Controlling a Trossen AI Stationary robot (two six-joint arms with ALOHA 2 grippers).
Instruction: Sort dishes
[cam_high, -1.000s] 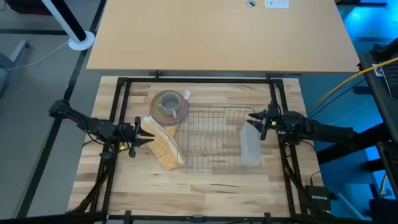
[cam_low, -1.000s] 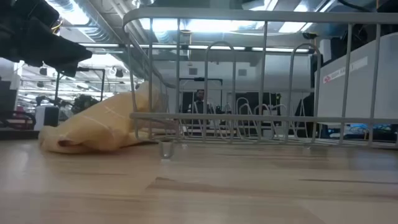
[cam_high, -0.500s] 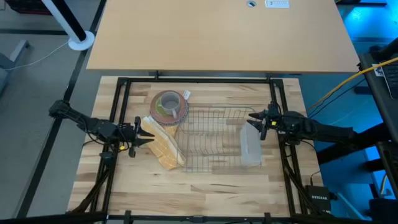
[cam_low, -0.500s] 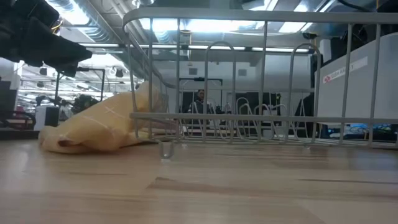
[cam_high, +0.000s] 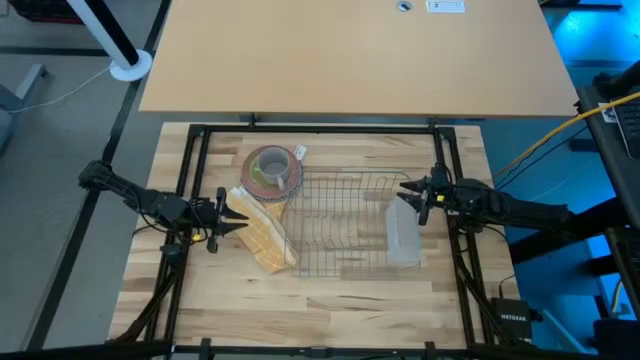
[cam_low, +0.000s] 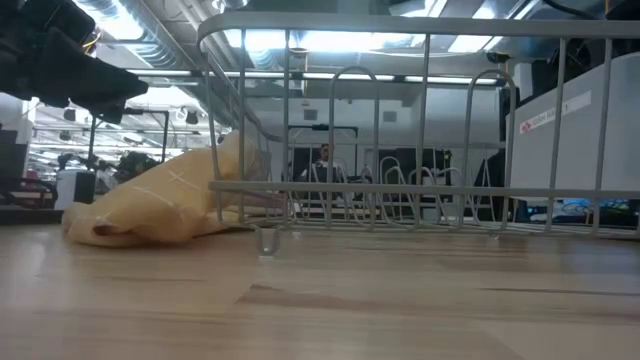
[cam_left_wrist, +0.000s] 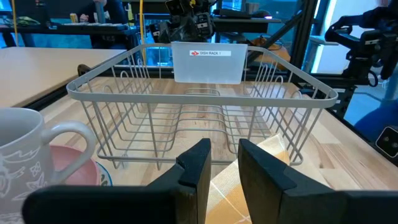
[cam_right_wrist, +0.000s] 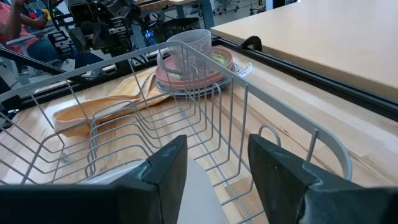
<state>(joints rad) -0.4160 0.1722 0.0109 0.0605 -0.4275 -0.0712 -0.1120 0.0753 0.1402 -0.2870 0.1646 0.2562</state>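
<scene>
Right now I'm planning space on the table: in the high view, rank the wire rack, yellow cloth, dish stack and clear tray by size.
1. wire rack
2. yellow cloth
3. clear tray and dish stack look alike; unranked.

Stacked dishes (cam_high: 272, 169) behind cloth (cam_high: 262, 235), both left of wire rack (cam_high: 345, 222).

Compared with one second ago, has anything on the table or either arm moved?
Nothing visibly changed. Both tools, left and right, hang open beside the empty wire dish rack, and the stack of dishes and the yellow cloth lie as before.
</scene>
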